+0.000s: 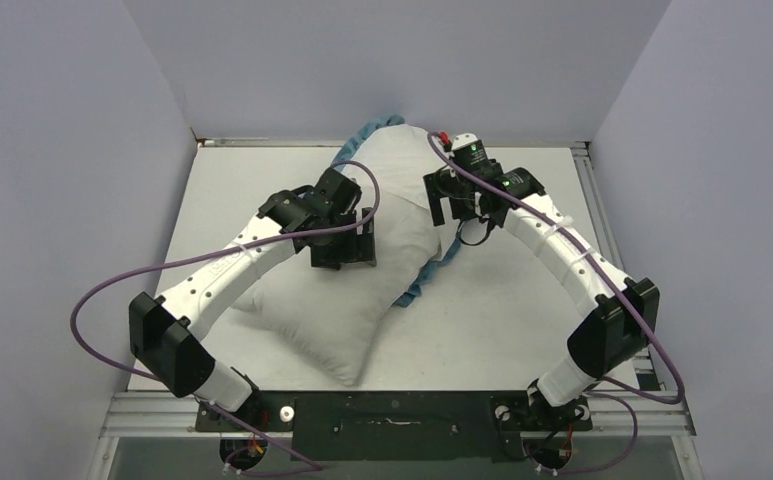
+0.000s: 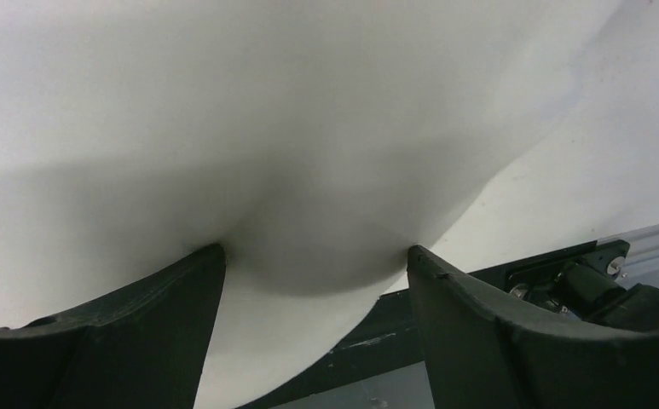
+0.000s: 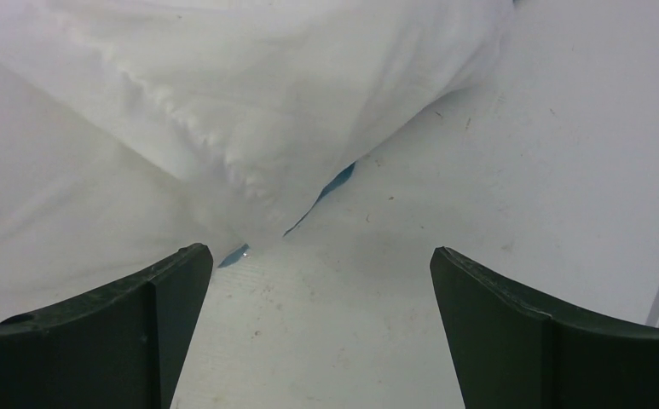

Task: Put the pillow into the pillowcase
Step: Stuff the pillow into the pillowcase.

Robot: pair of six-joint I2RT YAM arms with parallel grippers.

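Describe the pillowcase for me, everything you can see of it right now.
Of the pillowcase, the blue ruffled edge and a white panel at the far end show. One limp strip curls out at the far end of the white pillow. Another runs along the pillow's right side, lying on the table. The right wrist view shows blue slivers peeking from under white fabric. Part of the pillowcase seems hidden under the pillow. No patterned face is visible, and whether any of the white cloth is its inner face cannot be told.
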